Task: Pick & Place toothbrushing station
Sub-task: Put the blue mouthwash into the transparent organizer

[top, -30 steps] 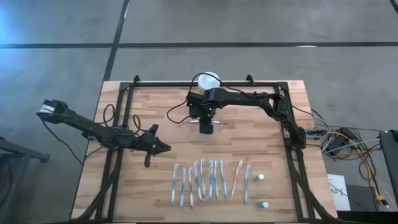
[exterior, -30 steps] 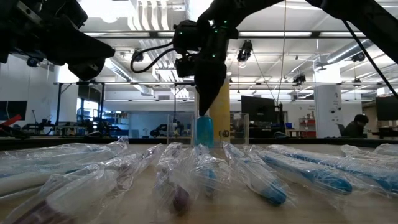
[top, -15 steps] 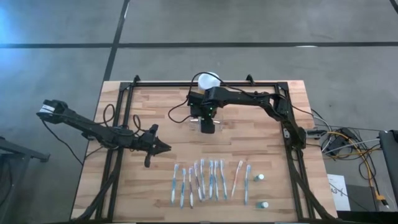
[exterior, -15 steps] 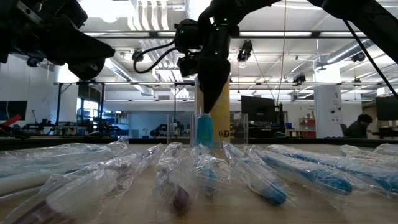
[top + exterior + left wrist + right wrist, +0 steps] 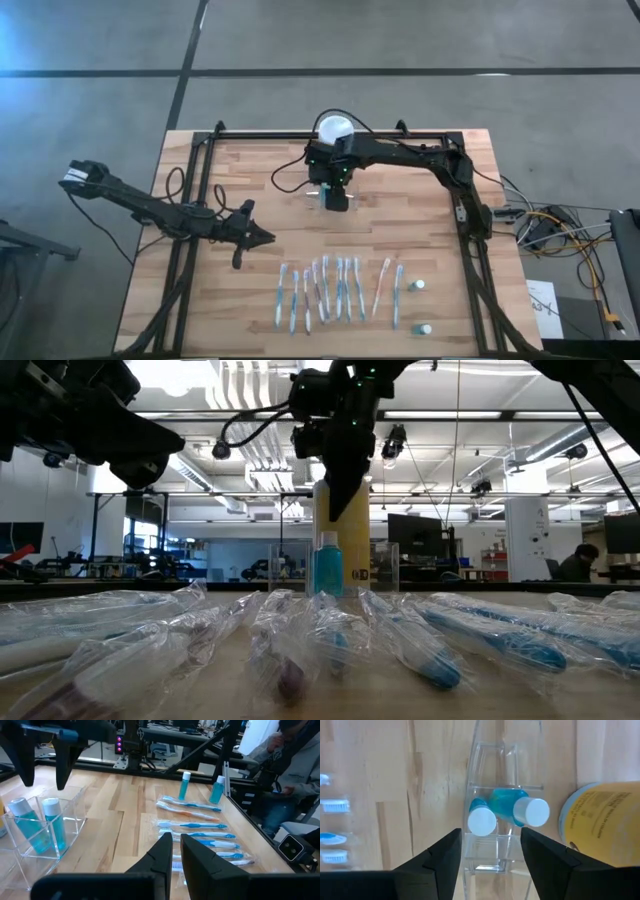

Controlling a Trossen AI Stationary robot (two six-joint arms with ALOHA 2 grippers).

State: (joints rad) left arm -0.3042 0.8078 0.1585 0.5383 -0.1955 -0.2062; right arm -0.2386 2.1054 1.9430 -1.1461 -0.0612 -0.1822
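Note:
The clear plastic holder [image 5: 504, 787] stands on the wood table at the middle far side, next to the yellow jar [image 5: 602, 822]; it also shows in the high view [image 5: 318, 190] and the left wrist view [image 5: 75, 802]. Two blue bottles with white caps [image 5: 482, 821] [image 5: 531, 812] stand inside it. My right gripper [image 5: 490, 855] hovers open and empty above the holder, fingers pointing down [image 5: 338, 505]. My left gripper [image 5: 268, 238] is shut and empty, above the table's left middle.
Several wrapped toothbrushes [image 5: 335, 292] lie in a row near the front edge, with two small blue bottles [image 5: 418, 285] [image 5: 424, 328] to their right. The yellow jar with a white lid [image 5: 335, 128] stands at the far edge. A person [image 5: 295, 755] is beyond the table.
My right gripper has risen straight up off the blue bottle it held at the cap and drifted slightly toward the far edge. The bottle stays standing in the clear holder beside the other one.

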